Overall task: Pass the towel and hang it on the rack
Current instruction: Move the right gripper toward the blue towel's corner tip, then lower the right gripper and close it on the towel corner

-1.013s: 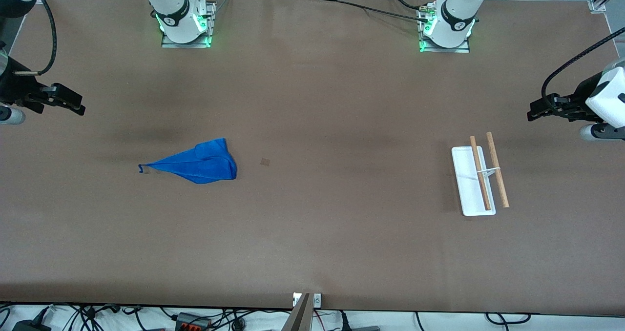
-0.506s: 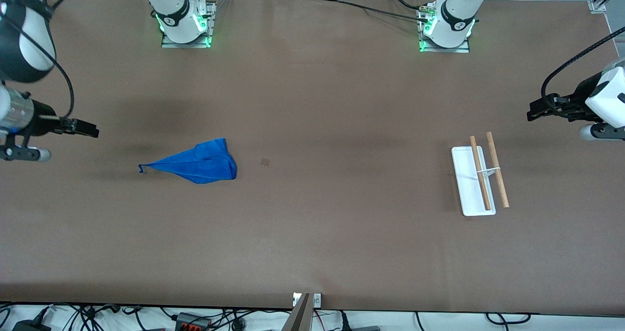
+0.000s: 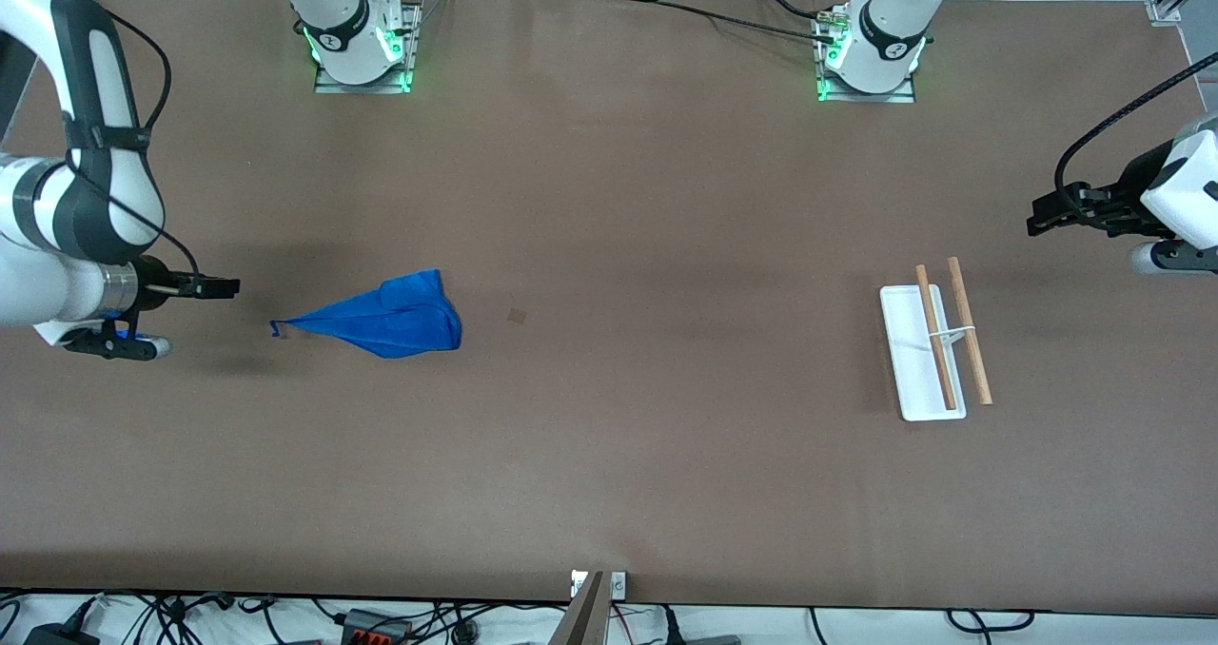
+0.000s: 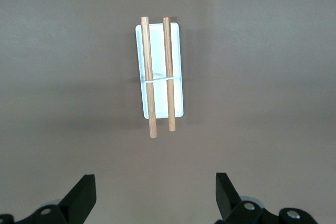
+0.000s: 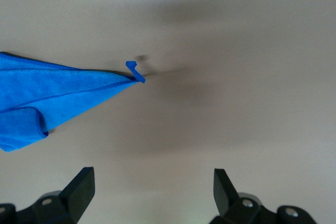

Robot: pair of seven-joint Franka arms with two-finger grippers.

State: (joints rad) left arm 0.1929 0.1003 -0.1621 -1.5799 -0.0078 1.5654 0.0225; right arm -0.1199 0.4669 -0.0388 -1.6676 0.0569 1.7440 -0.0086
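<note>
You have one towel (image 3: 387, 319) on the table (image 3: 609, 493) and one rack (image 3: 921, 355) carrying two rods (image 3: 935, 337). You are working with two arms, each with one gripper: the right gripper (image 3: 221, 287) and the left gripper (image 3: 1045, 219).

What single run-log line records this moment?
right gripper: open, beside towel loop tag | left gripper: open, waiting near rack | towel: flat on table, ungrasped
</note>
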